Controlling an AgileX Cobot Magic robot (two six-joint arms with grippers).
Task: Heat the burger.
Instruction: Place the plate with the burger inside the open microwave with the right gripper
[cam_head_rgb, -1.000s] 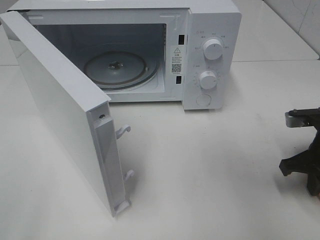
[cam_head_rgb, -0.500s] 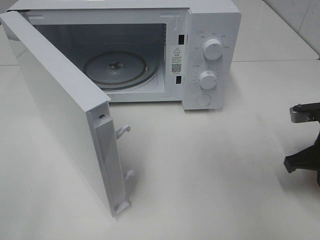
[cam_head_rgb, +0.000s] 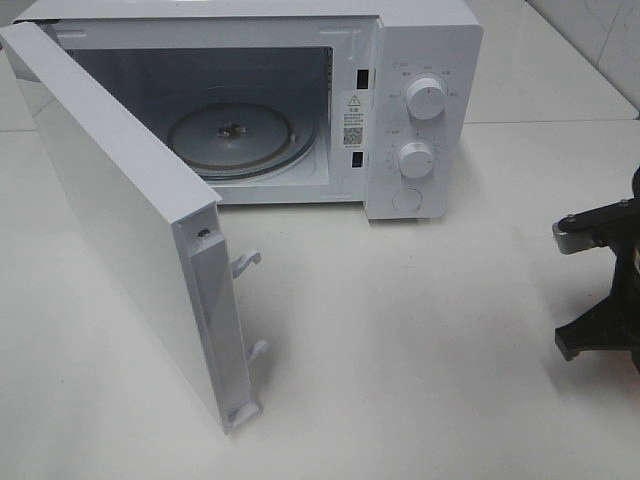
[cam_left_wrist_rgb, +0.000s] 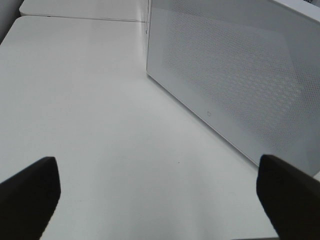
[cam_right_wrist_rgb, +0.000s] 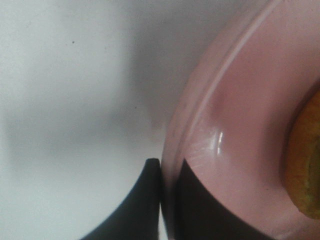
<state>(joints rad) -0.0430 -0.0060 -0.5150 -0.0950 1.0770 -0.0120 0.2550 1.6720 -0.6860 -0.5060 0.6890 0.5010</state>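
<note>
In the right wrist view my right gripper (cam_right_wrist_rgb: 167, 167) is shut on the rim of the pink plate (cam_right_wrist_rgb: 240, 125), one dark finger outside the rim and one inside. The burger (cam_right_wrist_rgb: 306, 165) shows only as a golden-brown edge on that plate. In the exterior high view plate and burger are out of frame; only part of my right arm (cam_head_rgb: 605, 290) shows at the right edge. My left gripper (cam_left_wrist_rgb: 160, 195) is open and empty, its fingers (cam_left_wrist_rgb: 30, 192) wide apart above the table, facing the outer side of the microwave door (cam_left_wrist_rgb: 235, 75).
The white microwave (cam_head_rgb: 420, 60) stands at the back with its door (cam_head_rgb: 120, 230) swung wide open toward the front left. Its glass turntable (cam_head_rgb: 235, 135) lies bare inside. Two knobs (cam_head_rgb: 427, 100) sit on the right panel. White tabletop (cam_head_rgb: 420, 340) spreads in front.
My right arm slid out toward the right edge, then came back left a little. Microwave and door have not moved.
</note>
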